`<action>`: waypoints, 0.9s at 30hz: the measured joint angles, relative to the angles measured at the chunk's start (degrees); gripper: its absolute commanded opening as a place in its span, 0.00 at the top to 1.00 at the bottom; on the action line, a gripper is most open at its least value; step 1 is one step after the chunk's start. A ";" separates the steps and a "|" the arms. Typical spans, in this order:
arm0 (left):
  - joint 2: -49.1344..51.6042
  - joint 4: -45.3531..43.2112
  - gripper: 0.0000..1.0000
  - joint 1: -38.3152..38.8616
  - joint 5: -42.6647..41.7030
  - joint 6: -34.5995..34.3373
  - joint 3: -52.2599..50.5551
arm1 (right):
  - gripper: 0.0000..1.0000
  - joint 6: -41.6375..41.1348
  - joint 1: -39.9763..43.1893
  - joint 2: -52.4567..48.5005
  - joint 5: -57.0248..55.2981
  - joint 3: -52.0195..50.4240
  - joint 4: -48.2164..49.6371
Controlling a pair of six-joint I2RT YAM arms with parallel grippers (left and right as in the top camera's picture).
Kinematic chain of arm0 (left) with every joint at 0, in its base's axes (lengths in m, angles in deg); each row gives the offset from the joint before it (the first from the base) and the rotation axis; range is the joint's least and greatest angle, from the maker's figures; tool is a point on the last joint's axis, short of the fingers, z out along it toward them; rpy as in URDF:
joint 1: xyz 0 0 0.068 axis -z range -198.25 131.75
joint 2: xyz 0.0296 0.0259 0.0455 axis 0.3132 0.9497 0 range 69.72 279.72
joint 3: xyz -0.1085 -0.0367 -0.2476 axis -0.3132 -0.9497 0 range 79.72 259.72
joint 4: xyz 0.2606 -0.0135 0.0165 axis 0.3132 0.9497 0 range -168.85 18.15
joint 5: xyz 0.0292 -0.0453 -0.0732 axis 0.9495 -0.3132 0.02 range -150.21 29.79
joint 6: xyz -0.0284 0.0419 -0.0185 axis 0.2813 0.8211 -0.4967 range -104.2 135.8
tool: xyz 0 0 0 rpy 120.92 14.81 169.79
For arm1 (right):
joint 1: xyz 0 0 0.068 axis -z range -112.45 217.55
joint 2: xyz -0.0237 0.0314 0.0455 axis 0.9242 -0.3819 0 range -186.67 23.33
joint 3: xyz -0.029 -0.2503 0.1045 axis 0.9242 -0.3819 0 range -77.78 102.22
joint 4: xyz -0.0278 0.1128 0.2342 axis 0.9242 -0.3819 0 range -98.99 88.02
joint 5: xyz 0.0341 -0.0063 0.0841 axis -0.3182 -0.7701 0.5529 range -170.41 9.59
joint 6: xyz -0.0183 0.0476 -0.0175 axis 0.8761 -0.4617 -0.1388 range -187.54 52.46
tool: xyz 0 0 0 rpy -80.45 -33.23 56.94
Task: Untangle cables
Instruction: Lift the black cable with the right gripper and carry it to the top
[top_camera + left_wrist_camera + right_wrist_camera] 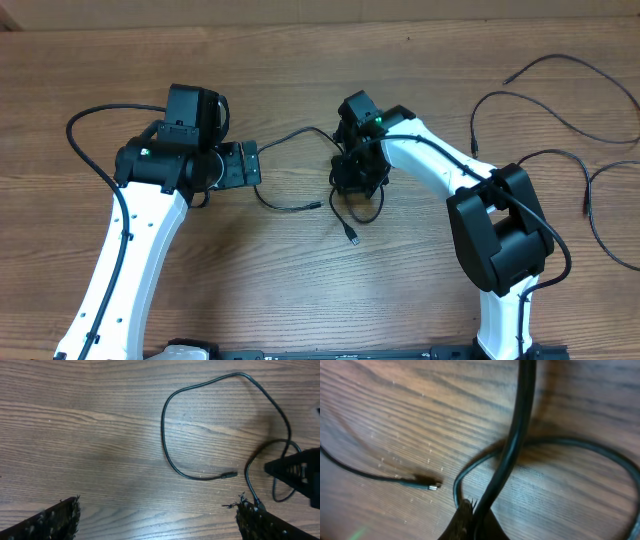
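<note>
The left gripper (247, 165) is held wide open and empty well above the brown wooden table (300, 300). Between the arms, the thin black looped cords (290, 208) are seen crossing one another, stretched mostly left to right, one small plug end pointing right. The right gripper (357, 185) is pinched shut on a strand there. Farther right, separate thin black cords (545, 58) lie spread apart, so only the middle tangle is judged left.

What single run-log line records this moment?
left gripper: open, holding nothing | right gripper: shut on thin black flexible cable
</note>
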 measured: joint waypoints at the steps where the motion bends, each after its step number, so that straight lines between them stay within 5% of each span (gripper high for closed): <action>1: 0.00 -0.04 0.00 0.00 0.00 -0.02 0.00 | 0.96 -0.02 0.00 -0.11 -0.42 2.01 -2.49; 12: 0.00 -0.04 0.00 0.00 0.00 -0.02 0.00 | 0.96 0.09 -0.02 -0.17 -1.95 33.33 -14.03; 18: 0.00 -0.02 0.01 0.00 0.00 -0.02 0.00 | 0.96 -0.61 -0.02 0.15 1.01 48.83 -7.85; 27: 0.00 -0.02 0.00 0.00 0.00 -0.02 0.00 | 0.96 -5.70 -0.04 0.79 -2.69 50.21 7.69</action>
